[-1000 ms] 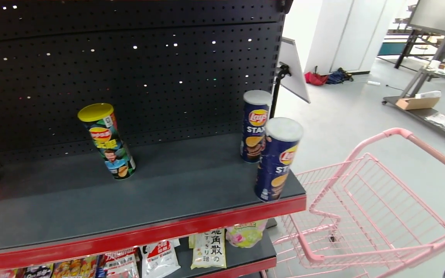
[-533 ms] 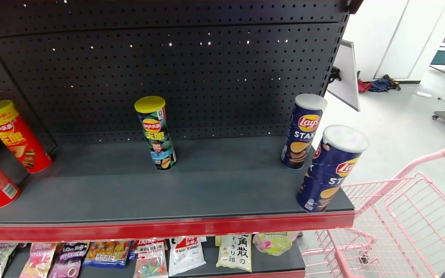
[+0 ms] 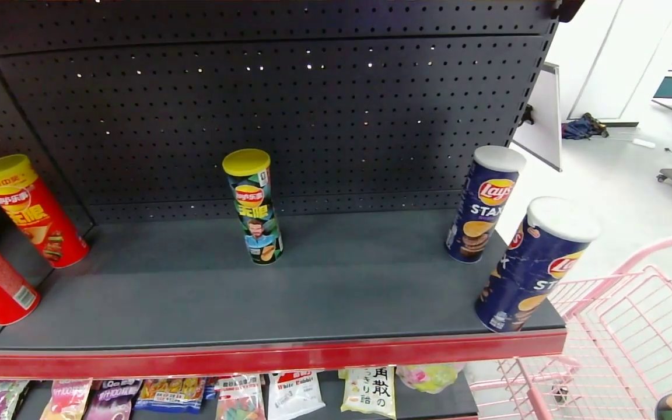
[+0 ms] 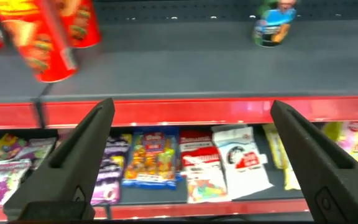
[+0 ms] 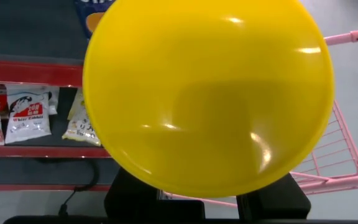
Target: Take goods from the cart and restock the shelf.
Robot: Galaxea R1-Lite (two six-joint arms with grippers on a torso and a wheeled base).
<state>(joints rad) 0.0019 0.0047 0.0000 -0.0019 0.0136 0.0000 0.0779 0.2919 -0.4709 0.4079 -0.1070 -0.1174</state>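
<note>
The yellow-lidded chip can [image 5: 207, 93] stands clamped in the right gripper [image 5: 211, 202], beside the pink cart [image 5: 347, 143]; the left gripper [image 4: 191, 155] gapes wide before the shelf [image 4: 166, 112]

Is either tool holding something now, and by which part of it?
The right tool seems to hold a yellow-lidded can, somewhere on its body; the lid hides the exact place. The left tool is open and empty.
</note>
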